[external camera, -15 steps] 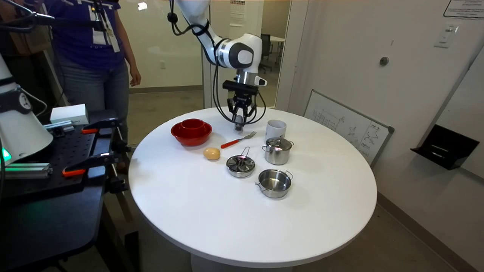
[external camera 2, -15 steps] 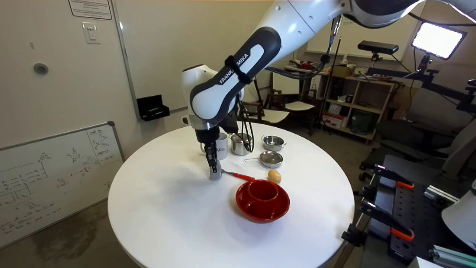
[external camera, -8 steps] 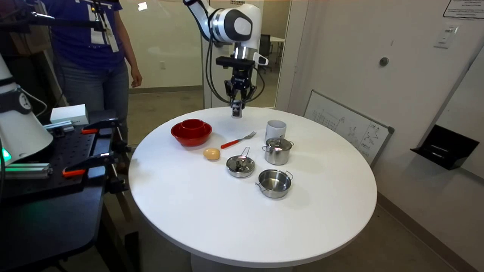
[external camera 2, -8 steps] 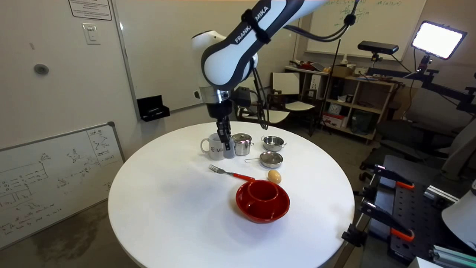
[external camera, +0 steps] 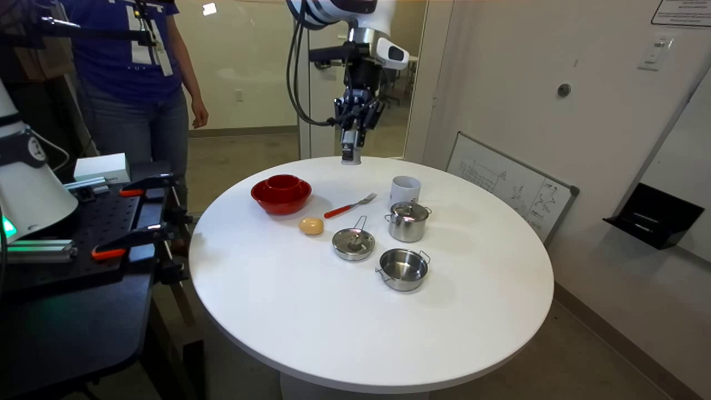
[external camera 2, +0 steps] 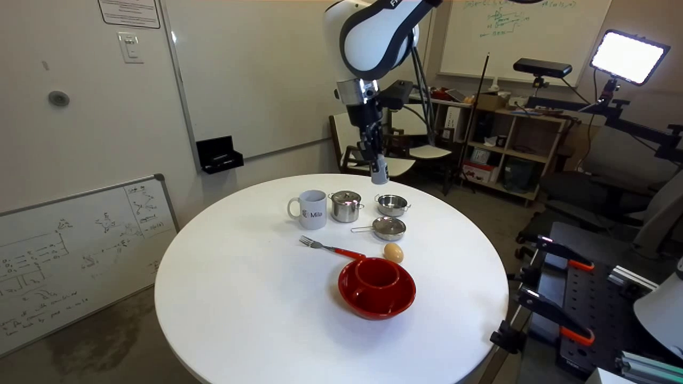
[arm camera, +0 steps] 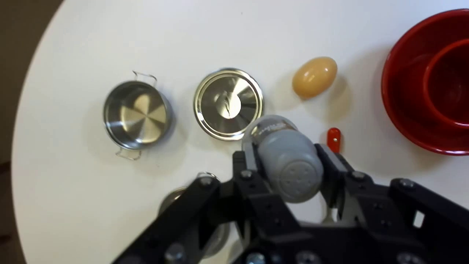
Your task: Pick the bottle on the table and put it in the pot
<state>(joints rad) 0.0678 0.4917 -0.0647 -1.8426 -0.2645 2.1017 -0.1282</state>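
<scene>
While jaws clasp the bottle [arm camera: 289,157] aloft, lidded pot [external camera: 408,226] apart, well inside table edge [external camera: 371,385]

Wrist view: pot [arm camera: 219,240] partly hidden behind fingers [arm camera: 253,190]; red bowl [arm camera: 403,90] cropped.

All three views look down on the table [external camera: 333,316].

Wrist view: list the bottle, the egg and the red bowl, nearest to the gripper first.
1. The bottle, held in the gripper.
2. The egg, up and right in the picture.
3. The red bowl, farther right, cut off by the picture's edge.
</scene>
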